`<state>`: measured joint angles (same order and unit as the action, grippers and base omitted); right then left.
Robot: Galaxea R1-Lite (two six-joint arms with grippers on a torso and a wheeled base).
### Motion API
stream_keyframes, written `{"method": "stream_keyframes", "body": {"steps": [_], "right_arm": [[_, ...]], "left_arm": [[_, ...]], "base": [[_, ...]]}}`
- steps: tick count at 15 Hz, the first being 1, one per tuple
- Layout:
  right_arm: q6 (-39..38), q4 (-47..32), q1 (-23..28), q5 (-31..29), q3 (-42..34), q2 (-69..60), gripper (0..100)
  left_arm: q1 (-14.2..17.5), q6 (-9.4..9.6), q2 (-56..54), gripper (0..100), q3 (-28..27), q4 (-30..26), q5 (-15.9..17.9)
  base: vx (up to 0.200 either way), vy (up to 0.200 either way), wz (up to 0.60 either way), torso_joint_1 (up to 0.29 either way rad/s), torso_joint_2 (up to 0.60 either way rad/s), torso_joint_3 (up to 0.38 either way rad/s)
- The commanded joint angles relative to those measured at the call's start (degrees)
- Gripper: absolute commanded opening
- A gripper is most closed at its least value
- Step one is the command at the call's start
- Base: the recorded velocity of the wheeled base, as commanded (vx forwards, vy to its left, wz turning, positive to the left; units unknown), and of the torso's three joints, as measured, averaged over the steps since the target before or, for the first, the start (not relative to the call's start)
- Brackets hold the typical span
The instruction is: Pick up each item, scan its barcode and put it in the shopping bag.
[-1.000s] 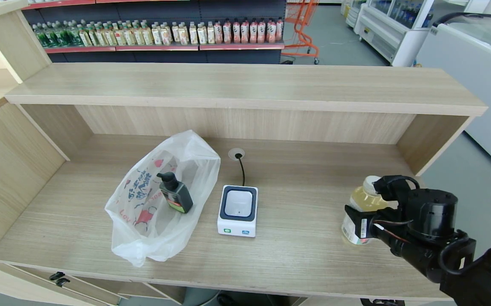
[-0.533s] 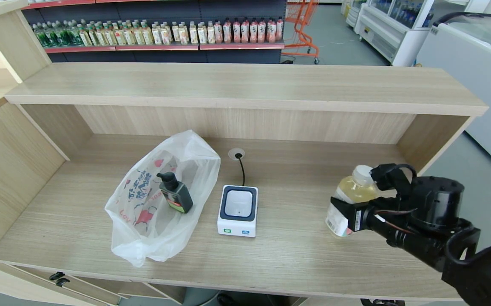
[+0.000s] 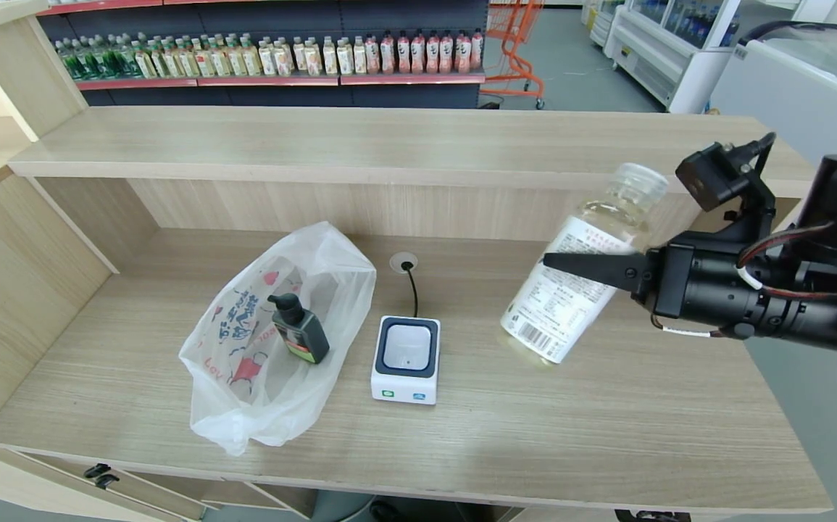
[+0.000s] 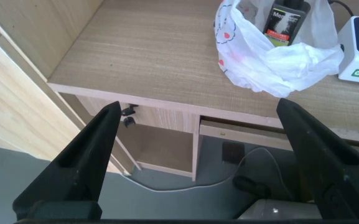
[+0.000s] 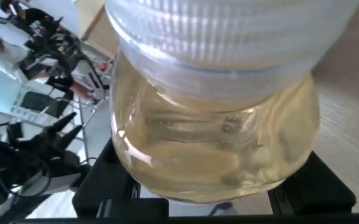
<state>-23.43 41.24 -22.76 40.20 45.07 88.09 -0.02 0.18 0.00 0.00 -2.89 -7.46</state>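
We see a clear bottle (image 3: 561,308) of pale yellow liquid, white-labelled, tilted in mid-air to the right of the white barcode scanner (image 3: 405,359). A black pump bottle (image 3: 300,332) lies inside the open plastic shopping bag (image 3: 219,413) on the scanner's left.

We count one shopping bag (image 3: 244,413), one dark pump bottle (image 3: 301,330), one scanner (image 3: 405,359), one clear drink bottle (image 3: 579,270), one table (image 3: 534,449). We count two tools: left tool (image 4: 199,107), right tool (image 3: 569,258).

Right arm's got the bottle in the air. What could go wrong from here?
1. The bottle hangs tilted, pinched mid-body by the right gripper: it may slip or swivel.
2. Its barcode faces upward, not down at the scanner: the scan may miss.
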Motion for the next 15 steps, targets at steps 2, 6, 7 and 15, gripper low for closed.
{"method": "stream_keyframes", "body": {"steps": [2,6,7,15], "right_arm": [[-3.0,-0.4,-6.4,1.1,1.2,-2.2,0],[-3.1,-1.9,-9.9,2.4,0.6,-2.6,0],[-3.1,-2.5,-10.4,3.1,0.6,-2.8,0],[-3.0,-3.7,-11.2,4.7,-0.9,-3.7,0]], "left_arm": [[0.0,-0.01,0.0,100,0.0,0.0,0.0],[-0.1,-0.01,0.0,100,0.0,0.0,0.0],[-0.1,-0.01,0.0,100,0.0,0.0,0.0],[0.0,-0.01,0.0,100,0.0,0.0,0.0]], "base": [[0.000,0.000,0.00,0.000,0.00,0.000],[0.000,0.000,0.00,0.000,0.00,0.000],[0.000,0.000,0.00,0.000,0.00,0.000],[0.000,0.000,0.00,0.000,0.00,0.000]]}}
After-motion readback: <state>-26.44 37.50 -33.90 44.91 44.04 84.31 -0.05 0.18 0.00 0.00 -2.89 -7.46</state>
